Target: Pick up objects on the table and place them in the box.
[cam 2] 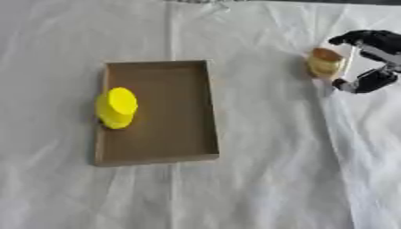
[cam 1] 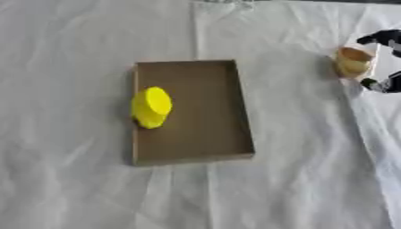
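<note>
A: At the right edge of the left eye view, the right hand point(cam 1: 385, 62) is half cut off; only dark fingers above and below a tan, cup-like object point(cam 1: 352, 62) show; the cardboard box point(cam 1: 239, 107) sits mid-table on the white cloth point(cam 1: 70, 49), with a yellow object point(cam 1: 151, 107) leaning at its left wall.

B: Why there, would you say?

A: The yellow one looks already delivered, I'd judge; the tan one lies well apart from the box, so it is likely the next pick.

B: And the right eye view?

A: More of the hand shows; its fingers point(cam 2: 354, 38) curve over the tan object and another dark tip sits below it; they bracket it, but whether they touch or pinch it I cannot tell; the tan object's exact form is blurred; the left hand appears nowhere.
</note>
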You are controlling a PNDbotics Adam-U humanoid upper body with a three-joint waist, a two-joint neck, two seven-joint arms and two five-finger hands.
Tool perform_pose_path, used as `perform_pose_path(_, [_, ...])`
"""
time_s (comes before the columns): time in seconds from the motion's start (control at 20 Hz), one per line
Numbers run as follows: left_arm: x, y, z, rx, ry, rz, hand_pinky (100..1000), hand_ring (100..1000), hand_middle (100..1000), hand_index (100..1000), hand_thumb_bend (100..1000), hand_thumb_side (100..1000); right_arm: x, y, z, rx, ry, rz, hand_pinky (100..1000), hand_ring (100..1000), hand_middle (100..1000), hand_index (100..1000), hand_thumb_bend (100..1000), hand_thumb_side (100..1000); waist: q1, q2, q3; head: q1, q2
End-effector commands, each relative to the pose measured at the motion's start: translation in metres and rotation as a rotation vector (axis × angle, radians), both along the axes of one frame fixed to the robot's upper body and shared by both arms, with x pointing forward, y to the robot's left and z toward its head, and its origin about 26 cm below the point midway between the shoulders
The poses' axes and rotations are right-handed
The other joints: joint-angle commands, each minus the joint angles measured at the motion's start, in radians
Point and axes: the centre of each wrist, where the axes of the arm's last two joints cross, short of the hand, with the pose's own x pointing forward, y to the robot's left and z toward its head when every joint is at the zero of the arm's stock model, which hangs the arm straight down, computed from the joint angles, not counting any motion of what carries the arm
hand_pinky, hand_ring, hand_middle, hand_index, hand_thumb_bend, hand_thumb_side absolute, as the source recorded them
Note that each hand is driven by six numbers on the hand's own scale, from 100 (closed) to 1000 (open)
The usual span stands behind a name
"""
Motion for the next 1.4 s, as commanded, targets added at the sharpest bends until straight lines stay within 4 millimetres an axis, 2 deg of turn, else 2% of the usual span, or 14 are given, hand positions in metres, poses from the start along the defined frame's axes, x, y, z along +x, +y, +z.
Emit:
perform_pose_path(0.05, [-0.003,-0.001,0.006,0.014,-0.023,-0.002,884,797,782,820,349,516,-0.001,-0.001,0.015,-0.008,-0.03,0.024,942,1000,849,941,204,126,0.001,-0.018,0.0,-0.001,-0.006])
perform_pose_path(0.1, [-0.003,-0.001,0.006,0.013,-0.022,-0.002,884,797,782,820,349,516,-0.001,0.001,0.015,0.005,-0.036,0.038,942,1000,846,935,183,119,0.001,-0.017,0.0,-0.001,-0.006])
perform_pose_path(0.15, [-0.003,-0.001,0.006,0.012,-0.022,-0.002,884,797,783,820,348,517,-0.001,0.003,0.016,0.022,-0.047,0.048,941,1000,817,901,100,100,0.001,-0.017,0.0,0.0,-0.005])
perform_pose_path(0.4, [-0.003,-0.002,0.006,0.013,-0.021,-0.005,885,797,783,820,346,518,-0.001,0.007,0.016,0.139,-0.084,0.06,937,982,757,846,100,100,-0.001,-0.016,0.001,0.002,-0.004])
perform_pose_path(0.55, [-0.003,-0.002,0.006,0.014,-0.019,-0.007,885,798,784,820,344,520,-0.001,0.008,0.017,0.172,-0.101,0.039,891,891,598,737,100,100,-0.002,-0.017,0.001,0.004,-0.004])
perform_pose_path(0.6, [-0.003,-0.002,0.006,0.014,-0.018,-0.007,885,798,784,820,345,520,-0.002,0.008,0.018,0.182,-0.11,0.035,889,885,586,728,100,100,-0.003,-0.017,0.002,0.004,-0.004])
perform_pose_path(0.65, [-0.003,-0.002,0.006,0.014,-0.018,-0.007,885,798,784,820,346,519,-0.002,0.009,0.019,0.192,-0.122,0.034,871,842,533,688,100,100,-0.004,-0.017,0.002,0.005,-0.003])
perform_pose_path(0.85, [-0.003,-0.002,0.007,0.015,-0.02,-0.007,885,798,784,820,345,518,-0.004,0.022,0.033,0.222,-0.214,0.065,866,765,501,665,100,100,-0.006,-0.019,0.002,0.007,-0.004])
perform_pose_path(1.15, [-0.003,-0.001,0.008,0.018,-0.021,-0.008,885,798,784,820,347,516,-0.021,0.076,0.075,0.178,-0.329,0.299,842,704,501,661,100,100,-0.007,-0.025,0.002,0.003,-0.004])
perform_pose_path(1.4, [-0.002,-0.003,0.009,0.021,-0.022,-0.02,885,798,785,820,348,513,-0.033,0.141,0.094,0.063,-0.306,0.544,821,689,507,660,100,100,-0.008,-0.033,0.011,-0.011,-0.004])
